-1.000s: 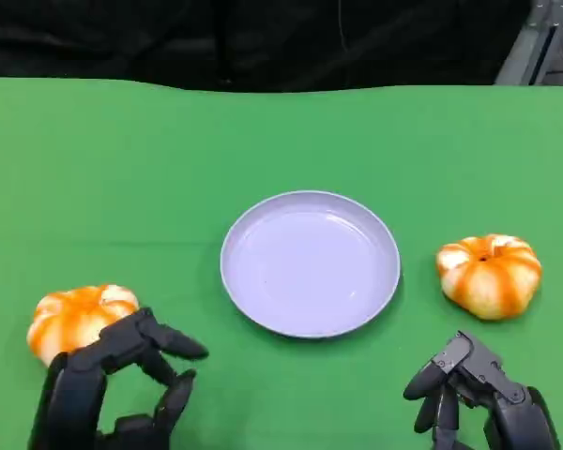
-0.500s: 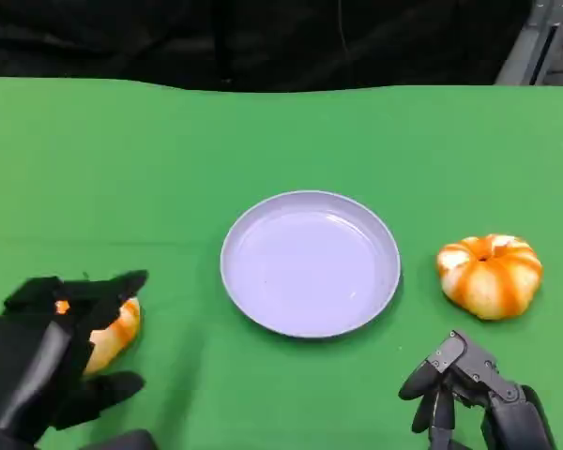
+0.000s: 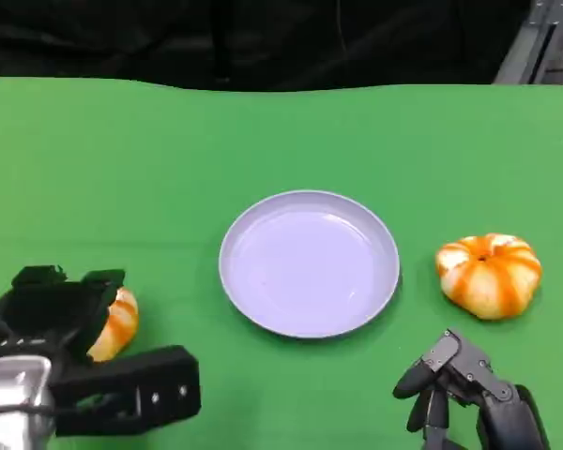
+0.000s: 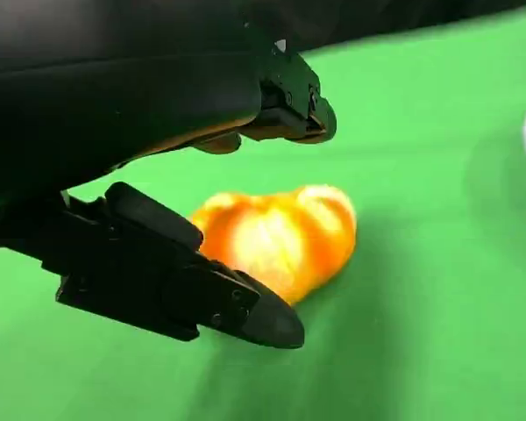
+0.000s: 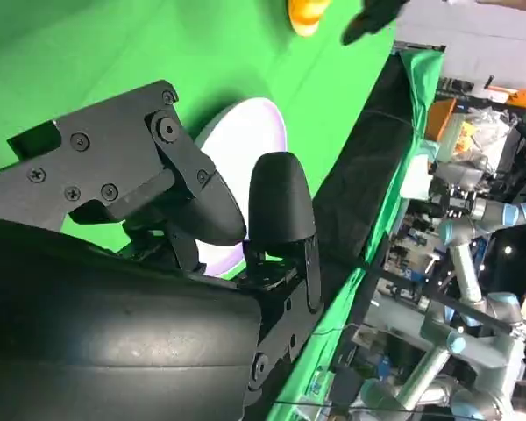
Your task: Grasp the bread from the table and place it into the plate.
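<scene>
Two orange-and-white pumpkin-shaped breads lie on the green table. The left bread [image 3: 120,323] sits at the near left, half hidden under my left hand [image 3: 66,352]. In the left wrist view this bread [image 4: 280,241] lies between the fingers [image 4: 285,110] arched over it and the thumb [image 4: 202,294] stretched beside it, with a gap showing only on the upper side. The other bread [image 3: 489,274] lies to the right of the lilac plate [image 3: 310,264], which stands empty mid-table. My right hand [image 3: 469,389] hovers near the front edge, short of that bread, holding nothing.
The green cloth [image 3: 122,169] spreads wide around the plate. A dark backdrop runs along the table's far edge. The right wrist view shows the plate [image 5: 245,140] past my right hand's fingers [image 5: 280,206], and lab equipment beyond the table.
My left hand has moved onto the left bread and now covers its left half, with the thumb swung out to the right. The right hand has hardly moved.
</scene>
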Available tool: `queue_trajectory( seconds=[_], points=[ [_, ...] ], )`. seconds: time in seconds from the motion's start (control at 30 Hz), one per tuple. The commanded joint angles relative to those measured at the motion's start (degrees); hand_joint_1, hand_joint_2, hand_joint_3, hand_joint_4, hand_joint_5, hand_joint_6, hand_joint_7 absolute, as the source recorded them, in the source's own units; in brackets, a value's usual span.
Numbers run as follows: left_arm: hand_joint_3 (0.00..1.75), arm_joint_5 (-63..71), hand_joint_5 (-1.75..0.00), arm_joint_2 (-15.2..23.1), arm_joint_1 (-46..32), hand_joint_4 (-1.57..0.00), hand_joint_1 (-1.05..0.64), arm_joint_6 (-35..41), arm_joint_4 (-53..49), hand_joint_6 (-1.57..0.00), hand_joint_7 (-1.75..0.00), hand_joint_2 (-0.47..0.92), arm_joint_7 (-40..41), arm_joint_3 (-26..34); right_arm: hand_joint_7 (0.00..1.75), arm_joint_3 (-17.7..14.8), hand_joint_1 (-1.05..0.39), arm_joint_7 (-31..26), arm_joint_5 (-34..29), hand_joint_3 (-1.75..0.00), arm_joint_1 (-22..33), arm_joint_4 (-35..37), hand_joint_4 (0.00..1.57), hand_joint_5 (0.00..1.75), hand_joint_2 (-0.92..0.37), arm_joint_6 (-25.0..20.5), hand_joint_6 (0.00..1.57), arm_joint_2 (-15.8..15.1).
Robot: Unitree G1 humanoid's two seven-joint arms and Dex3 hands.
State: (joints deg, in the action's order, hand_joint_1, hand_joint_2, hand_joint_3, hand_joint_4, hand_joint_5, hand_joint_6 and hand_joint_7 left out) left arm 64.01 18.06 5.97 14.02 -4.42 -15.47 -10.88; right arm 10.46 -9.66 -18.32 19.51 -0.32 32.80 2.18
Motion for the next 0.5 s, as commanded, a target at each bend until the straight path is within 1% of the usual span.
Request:
queue_trajectory(
  seconds=[0.03,0.17,0.2,0.23,0.27,0.3,0.33,0.37,0.4,0.43,0.47,0.5],
  points=[
    [0.0,-2.0,-0.53,0.9,5.4,-0.04,-0.5,2.1,-10.9,-0.26,-0.01,0.87,1.4,-2.7,1.75,0.0,-0.18,-0.1,0.3,-1.46,0.2,-0.8,0.76,1.75,-0.69,-0.3,0.45,-0.4],
    [0.01,-5.5,-0.51,1.4,8.3,-0.05,-0.49,2.4,-17.4,-0.27,-0.01,0.9,1.8,-4.3,1.75,0.0,-0.19,-0.1,0.3,-1.45,0.4,-1.1,0.76,1.75,-0.69,-0.6,0.45,-0.4],
    [0.03,-6.5,-0.52,1.6,8.9,-0.08,-0.49,2.3,-18.6,-0.28,-0.01,0.91,1.7,-4.6,1.75,0.0,-0.18,-0.1,0.2,-1.45,0.5,-1.3,0.77,1.75,-0.7,-0.6,0.45,-0.5],
    [0.05,-7.4,-0.54,1.8,9.2,-0.14,-0.48,2.2,-19.4,-0.33,-0.03,0.92,1.7,-5.0,1.75,0.0,-0.18,-0.1,0.2,-1.45,0.5,-1.4,0.77,1.75,-0.7,-0.6,0.45,-0.5],
    [0.07,-8.5,-0.56,1.8,9.2,-0.19,-0.47,1.4,-19.9,-0.36,-0.05,0.92,3.7,-4.8,1.75,0.1,-0.18,-0.1,0.3,-1.45,0.6,-1.5,0.78,1.75,-0.7,-0.5,0.45,-0.6],
    [0.07,-9.3,-0.68,1.8,9.1,-0.39,-0.39,1.0,-20.1,-0.54,-0.12,0.92,5.4,-4.9,1.75,0.1,-0.18,0.0,0.4,-1.45,0.6,-1.5,0.78,1.75,-0.7,-0.5,0.45,-0.6],
    [0.08,-10.0,-0.76,1.9,9.1,-0.5,-0.34,0.7,-20.4,-0.65,-0.14,0.92,6.7,-5.0,1.75,0.1,-0.17,0.0,0.4,-1.44,0.6,-1.5,0.78,1.75,-0.7,-0.5,0.45,-0.6],
    [0.08,-11.4,-0.79,1.9,8.5,-0.54,-0.32,-3.2,-21.2,-0.69,-0.15,0.92,13.6,-4.2,1.75,0.1,-0.17,0.1,0.5,-1.44,0.7,-1.6,0.78,1.75,-0.7,-0.6,0.45,-0.7],
    [0.07,-12.9,-1.26,1.8,8.0,-0.77,-0.27,-7.1,-22.1,-0.76,-0.85,0.89,20.0,-3.5,1.75,0.0,-0.17,0.1,0.5,-1.44,0.7,-1.6,0.78,1.75,-0.7,-0.6,0.45,-0.7],
    [0.08,-14.2,-1.55,1.9,7.6,-0.95,-0.23,-10.5,-22.6,-0.78,-1.38,0.88,25.4,-3.0,1.75,0.0,-0.17,0.2,0.6,-1.44,0.7,-1.5,0.78,1.75,-0.7,-0.7,0.45,-0.8],
    [0.1,-15.1,-1.64,1.9,7.2,-1.01,-0.23,-13.1,-22.4,-0.79,-1.56,0.9,29.5,-2.8,1.75,0.0,-0.18,0.4,0.8,-1.44,0.6,-1.5,0.78,1.75,-0.7,-0.7,0.45,-0.8],
    [0.12,-15.6,-1.69,2.1,7.0,-1.04,-0.23,-14.8,-21.9,-0.8,-1.65,0.91,32.1,-2.8,1.75,0.0,-0.18,0.4,0.8,-1.44,0.6,-1.5,0.78,1.75,-0.7,-0.7,0.45,-0.8]
  ],
)
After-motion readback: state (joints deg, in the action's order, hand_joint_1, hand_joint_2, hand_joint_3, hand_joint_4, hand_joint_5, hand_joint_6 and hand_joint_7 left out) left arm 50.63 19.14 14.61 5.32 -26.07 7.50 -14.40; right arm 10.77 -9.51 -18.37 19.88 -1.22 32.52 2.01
